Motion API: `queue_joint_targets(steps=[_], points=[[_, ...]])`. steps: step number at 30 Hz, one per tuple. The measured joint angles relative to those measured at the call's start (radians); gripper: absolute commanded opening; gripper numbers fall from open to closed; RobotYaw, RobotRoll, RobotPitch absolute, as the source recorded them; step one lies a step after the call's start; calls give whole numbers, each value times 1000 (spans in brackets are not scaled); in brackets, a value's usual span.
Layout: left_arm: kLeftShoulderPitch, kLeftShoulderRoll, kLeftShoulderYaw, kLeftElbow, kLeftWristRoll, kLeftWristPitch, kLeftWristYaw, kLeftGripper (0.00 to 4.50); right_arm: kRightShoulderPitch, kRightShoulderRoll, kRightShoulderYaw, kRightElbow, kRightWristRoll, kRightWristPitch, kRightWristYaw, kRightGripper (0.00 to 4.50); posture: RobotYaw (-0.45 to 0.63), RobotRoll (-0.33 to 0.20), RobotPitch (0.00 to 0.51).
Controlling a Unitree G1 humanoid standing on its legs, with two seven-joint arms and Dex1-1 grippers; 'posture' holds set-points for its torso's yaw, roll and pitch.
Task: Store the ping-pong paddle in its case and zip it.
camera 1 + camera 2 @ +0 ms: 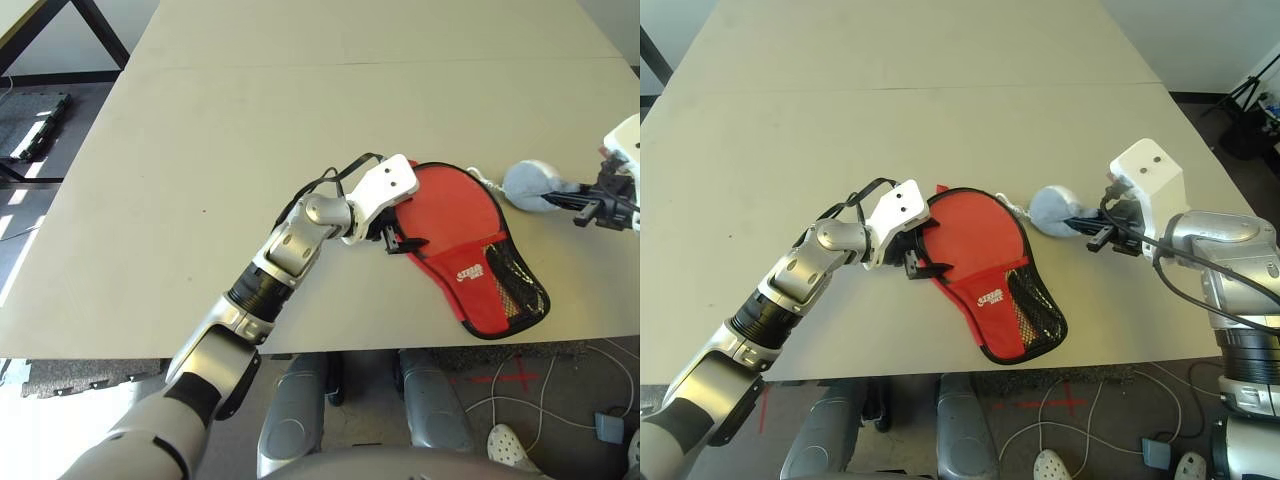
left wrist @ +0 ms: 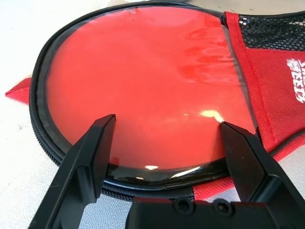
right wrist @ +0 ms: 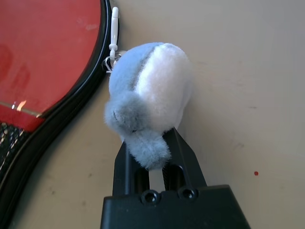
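Left end effector (image 2: pixel 167 143): spread, fingers over the case (image 1: pixel 985 262) rim.
Right end effector (image 3: pixel 155 157): pinching plush lump (image 3: pixel 147 95) just beside case edge.
Counter (image 1: pixel 200 130): bare beyond.

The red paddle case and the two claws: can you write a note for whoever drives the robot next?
Left claw: open, its fingers straddling the round end of the case, not gripping.
Right claw: shut on the fluffy grey-white charm, which hangs by a white cord from the case's zip edge.
The case lies flat on the table, with its mesh pocket toward the robot. A glossy red face shows at its round end, seemingly the ping-pong paddle already inside.
Done: the paddle looks stored.
Left: pull the zip fully closed, then let go.
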Motion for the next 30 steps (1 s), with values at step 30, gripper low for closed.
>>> queue_joint_targets(steps=[30], points=[[-11, -15, 0, 33, 0, -11, 0, 4500, 558, -310, -156, -144, 124, -84, 522, 141, -206, 0, 263]])
